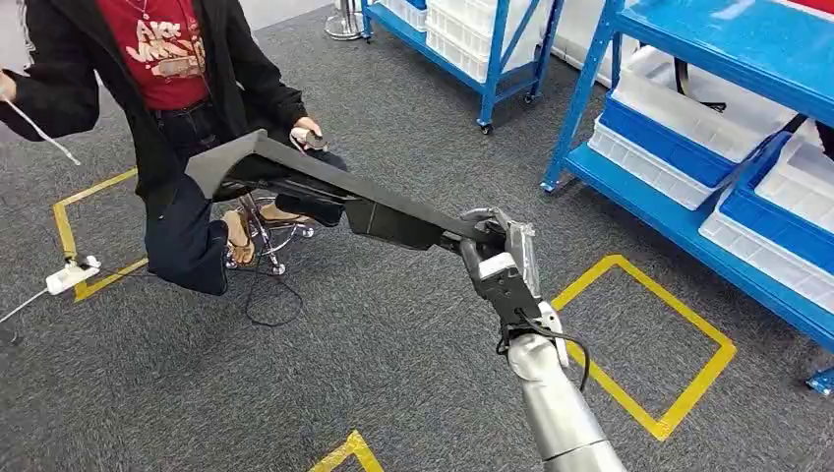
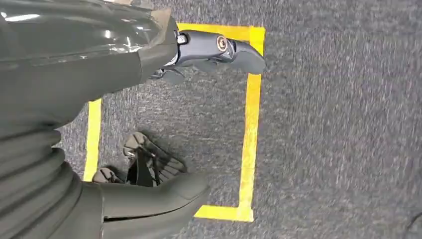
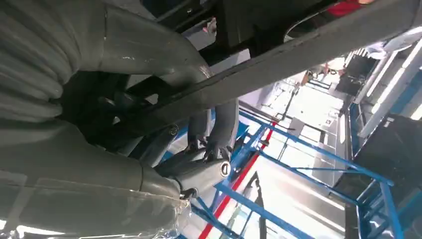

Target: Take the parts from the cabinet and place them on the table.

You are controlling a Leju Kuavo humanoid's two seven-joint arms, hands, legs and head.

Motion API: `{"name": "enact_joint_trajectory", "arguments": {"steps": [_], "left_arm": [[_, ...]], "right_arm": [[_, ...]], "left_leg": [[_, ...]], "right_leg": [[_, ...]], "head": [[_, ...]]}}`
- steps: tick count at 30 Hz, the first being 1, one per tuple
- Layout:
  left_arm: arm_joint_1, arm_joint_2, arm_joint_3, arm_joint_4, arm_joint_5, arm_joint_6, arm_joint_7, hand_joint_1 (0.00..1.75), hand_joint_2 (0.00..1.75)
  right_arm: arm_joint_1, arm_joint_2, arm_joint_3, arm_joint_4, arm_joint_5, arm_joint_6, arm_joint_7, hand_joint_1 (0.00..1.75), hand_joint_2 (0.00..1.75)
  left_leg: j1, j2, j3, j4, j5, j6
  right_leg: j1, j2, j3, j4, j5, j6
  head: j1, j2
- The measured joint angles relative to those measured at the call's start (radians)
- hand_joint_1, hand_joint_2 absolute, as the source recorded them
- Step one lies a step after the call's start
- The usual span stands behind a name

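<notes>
A long dark grey part, flat and angular with a wider flared end, hangs level above the carpet. My right hand grips its near end, and its far end reaches close in front of a seated person. From the right wrist the same part runs as a grey bar across my right hand, whose fingers wrap around it. My left hand hangs over the floor, its fingers stretched out and far from the thumb, with nothing in it.
The person in a black jacket and red shirt sits on a wheeled chair at the upper left. Blue racks with white and blue bins line the right side. Yellow tape squares mark the grey carpet, and a power strip lies at the left.
</notes>
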Motion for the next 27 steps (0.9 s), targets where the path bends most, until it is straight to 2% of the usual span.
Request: {"name": "enact_joint_trajectory", "arguments": {"steps": [1,2,3,4,5,6,7,8,11,12,13,14,16,17,18,19,20,21,22,23,26,27], "left_arm": [[-0.002,-0.001,-0.005,0.000,-0.007,0.001,0.003,0.00,1.75],[-0.002,-0.002,-0.010,0.000,-0.009,0.002,0.005,0.00,1.75],[-0.002,-0.002,-0.015,0.000,-0.013,0.002,0.006,0.00,1.75],[-0.003,-0.002,-0.015,0.000,-0.013,0.003,0.007,0.00,1.75],[-0.003,-0.002,-0.015,0.000,-0.015,0.003,0.008,0.00,1.75],[-0.006,-0.001,-0.016,0.000,-0.016,0.003,0.008,0.00,1.75],[-0.012,-0.001,-0.018,0.000,-0.016,0.003,0.008,0.00,1.75],[-0.016,-0.001,-0.020,0.000,-0.018,0.003,0.010,0.00,1.75],[-0.019,-0.002,-0.026,0.000,-0.027,0.005,0.013,0.00,1.75],[-0.019,-0.003,-0.030,0.000,-0.029,0.005,0.014,0.00,1.75],[-0.021,-0.007,-0.032,0.000,-0.029,0.006,0.014,0.00,1.75],[-0.026,-0.006,-0.035,0.000,-0.031,0.006,0.016,0.00,1.75],[-0.030,-0.007,-0.039,0.000,-0.032,0.006,0.016,0.00,1.75],[-0.030,-0.008,-0.040,0.000,-0.032,0.006,0.017,0.00,1.75],[-0.029,-0.009,-0.040,0.000,-0.034,0.006,0.018,0.00,1.75],[-0.029,-0.011,-0.040,0.000,-0.034,0.006,0.019,0.00,1.75],[-0.029,-0.013,-0.040,0.000,-0.034,0.006,0.020,0.00,1.75],[-0.030,-0.013,-0.040,0.000,-0.034,0.006,0.020,0.00,1.75],[-0.031,-0.013,-0.040,0.000,-0.034,0.006,0.020,0.00,1.75],[-0.032,-0.013,-0.040,0.000,-0.034,0.006,0.021,0.00,1.75],[-0.029,-0.013,-0.040,0.000,-0.040,0.006,0.023,0.00,1.75],[-0.028,-0.011,-0.040,0.000,-0.043,0.007,0.024,0.00,1.75]], "right_arm": [[0.013,-0.002,-0.008,-0.011,0.005,-0.002,0.001,1.75,1.75],[0.024,-0.004,-0.014,-0.018,0.006,-0.003,0.002,1.75,1.75],[0.035,-0.006,-0.020,-0.027,0.006,-0.005,0.003,1.75,1.75],[0.041,-0.008,-0.024,-0.034,0.006,-0.005,0.003,1.75,1.75],[0.044,-0.010,-0.028,-0.040,0.006,-0.005,0.004,1.75,1.75],[0.045,-0.010,-0.031,-0.048,0.006,-0.005,0.004,1.75,1.75],[0.046,-0.011,-0.033,-0.054,0.006,-0.005,0.004,1.75,1.75],[0.046,-0.013,-0.037,-0.059,0.007,-0.005,0.004,1.75,1.75],[0.050,-0.015,-0.040,-0.066,0.009,-0.006,0.005,1.75,1.75],[0.052,-0.016,-0.042,-0.072,0.009,-0.006,0.005,1.75,1.75],[0.053,-0.021,-0.048,-0.075,0.009,-0.007,0.005,1.75,1.75],[0.054,-0.023,-0.054,-0.077,0.009,-0.008,0.005,1.75,1.75],[0.065,-0.029,-0.064,-0.077,0.009,-0.008,0.006,1.75,1.75],[0.071,-0.031,-0.066,-0.077,0.009,-0.008,0.006,1.75,1.75],[0.075,-0.033,-0.068,-0.077,0.009,-0.008,0.006,1.75,1.75],[0.076,-0.035,-0.070,-0.077,0.009,-0.008,0.006,1.75,1.75],[0.076,-0.037,-0.071,-0.078,0.009,-0.008,0.006,1.75,1.75],[0.076,-0.037,-0.072,-0.080,0.009,-0.008,0.006,1.75,1.75],[0.075,-0.039,-0.073,-0.080,0.009,-0.008,0.006,1.75,1.75],[0.076,-0.039,-0.073,-0.080,0.009,-0.008,0.006,1.75,1.75],[0.082,-0.038,-0.074,-0.087,0.016,-0.009,0.006,1.75,1.75],[0.083,-0.037,-0.077,-0.091,0.020,-0.010,0.006,1.75,1.75]], "left_leg": [[0.000,0.003,-0.037,0.077,-0.029,-0.003],[0.000,0.004,-0.053,0.110,-0.035,-0.003],[0.000,0.005,-0.045,0.098,-0.018,-0.002],[0.000,0.006,-0.015,0.043,0.014,0.001],[-0.001,0.013,0.036,-0.048,0.055,0.006],[-0.003,0.034,0.089,-0.137,0.087,0.012],[-0.010,0.083,0.118,-0.197,0.085,0.020],[-0.013,0.068,0.118,-0.197,0.090,0.023],[-0.020,0.039,0.114,-0.202,0.095,0.036],[-0.006,0.029,0.125,-0.218,0.108,0.047],[-0.010,0.024,0.128,-0.224,0.111,0.051],[-0.008,0.015,0.127,-0.225,0.115,0.058],[-0.007,-0.010,0.123,-0.224,0.116,0.059],[-0.007,-0.022,0.123,-0.224,0.116,0.058],[-0.007,-0.033,0.123,-0.224,0.117,0.057],[-0.006,-0.044,0.123,-0.222,0.118,0.056],[-0.004,-0.056,0.124,-0.221,0.118,0.052],[-0.002,-0.066,0.124,-0.218,0.117,0.046],[-0.002,-0.074,0.120,-0.212,0.115,0.038],[-0.007,-0.084,0.113,-0.202,0.109,0.030],[0.000,-0.100,0.106,-0.209,0.120,0.012],[0.004,-0.101,0.102,-0.205,0.116,0.008]], "right_leg": [[0.003,-0.012,-0.001,0.000,-0.001,-0.001],[0.004,-0.019,-0.001,0.001,-0.001,-0.002],[0.005,-0.029,-0.001,0.001,-0.002,-0.002],[0.006,-0.036,0.000,0.001,-0.002,-0.003],[0.007,-0.042,0.001,0.001,-0.003,-0.003],[0.008,-0.047,0.002,0.001,-0.003,-0.002],[0.014,-0.052,0.003,0.002,-0.005,0.001],[0.023,-0.058,0.002,0.001,-0.007,0.006],[0.018,-0.082,0.007,-0.005,-0.007,0.018],[0.023,-0.078,-0.001,0.004,-0.015,0.025],[0.016,-0.042,-0.006,0.032,-0.032,0.025],[0.012,-0.012,-0.038,0.100,-0.068,0.018],[0.006,0.004,-0.116,0.266,-0.133,0.013],[0.004,0.007,-0.142,0.318,-0.146,0.019],[0.001,0.007,-0.144,0.321,-0.140,0.028],[-0.002,0.007,-0.122,0.274,-0.115,0.041],[-0.007,0.010,-0.081,0.187,-0.078,0.056],[-0.016,0.024,-0.033,0.087,-0.039,0.070],[-0.027,0.061,0.000,0.014,-0.020,0.077],[-0.016,0.060,0.006,0.010,-0.017,0.064],[-0.009,0.038,0.001,0.017,-0.013,0.042],[-0.019,0.030,0.001,0.012,-0.008,0.034]], "head": [[0.000,0.000],[0.000,0.000],[0.000,0.000],[0.000,0.000],[0.000,0.000],[0.000,0.000],[0.000,0.000],[0.002,0.000],[0.002,0.000],[0.003,0.000],[0.003,0.000],[0.005,0.000],[0.006,0.000],[0.006,0.000],[0.006,0.000],[0.006,0.000],[0.006,0.000],[0.006,0.000],[0.007,0.000],[0.006,0.000],[0.005,0.000],[0.005,0.000]]}}
